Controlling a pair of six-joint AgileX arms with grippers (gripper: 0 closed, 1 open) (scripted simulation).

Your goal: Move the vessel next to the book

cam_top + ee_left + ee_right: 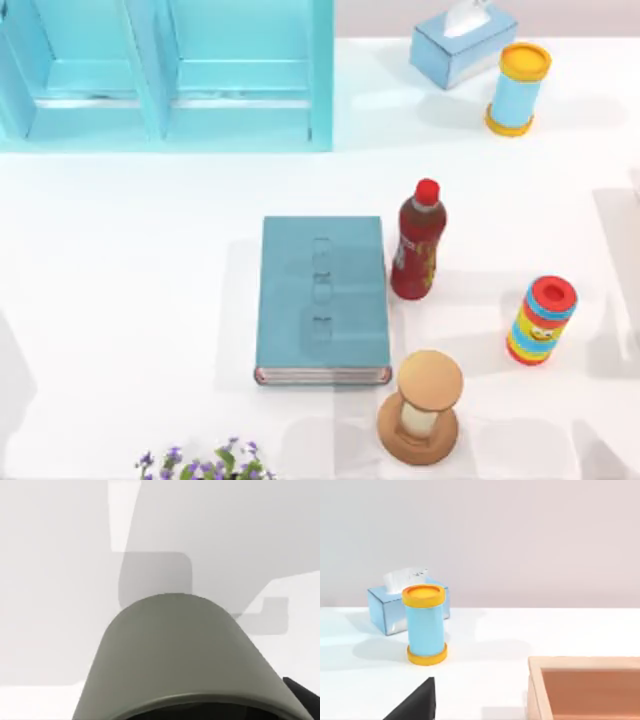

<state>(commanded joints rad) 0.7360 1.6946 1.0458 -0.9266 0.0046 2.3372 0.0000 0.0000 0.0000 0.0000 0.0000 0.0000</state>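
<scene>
The vessel [175, 655], an olive-grey round cup with a thick rim, sits very close in the left wrist view. It hangs above the white table, and its shadow lies apart from it. My left gripper [210, 714] is shut on it at the rim, with one dark fingertip [302, 696] showing beside the cup. The book [322, 298], a large teal-blue hardcover, lies flat near the table's middle in the top view. A dark part of my right gripper [417, 702] shows low in the right wrist view, facing the blue cylinder [425, 625].
A red-capped brown bottle [418, 245] stands against the book's right side, with a wooden hourglass [422, 405] at its front right corner. Farther right are a striped can [541, 320], the blue cylinder [518, 90] and a tissue box [462, 45]. A teal cabinet [165, 75] fills the back left. Flowers [205, 462] stand at the front edge, and a wooden tray [585, 687] lies near the right arm.
</scene>
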